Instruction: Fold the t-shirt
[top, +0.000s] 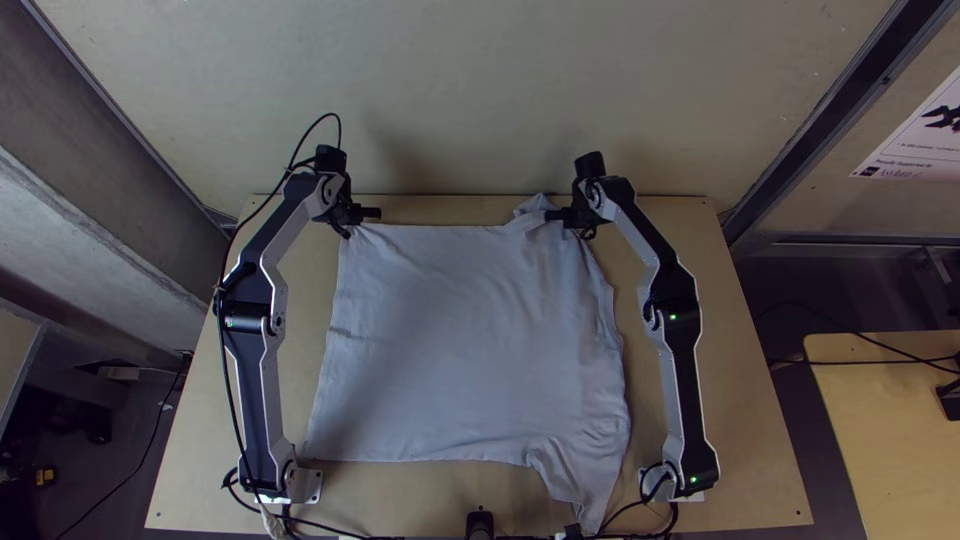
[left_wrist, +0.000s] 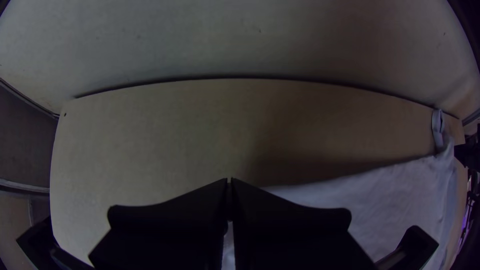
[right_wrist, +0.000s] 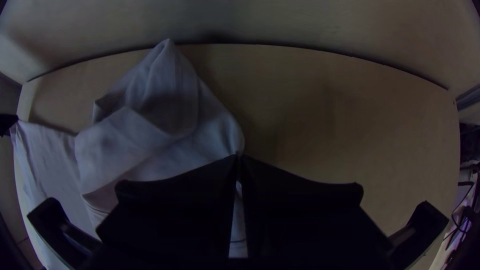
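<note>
Holding the t-shirt (top: 465, 340) by its far corners, with left hand (top: 358, 225) and right hand (top: 570, 224) pinched narrow on cloth. Spread mid-desk (top: 740, 430), with bare wood beyond and along both sides. Running roughly crosswise in the body; at the right, pointing one tapered end nearward, bunched at the far edge.
</note>
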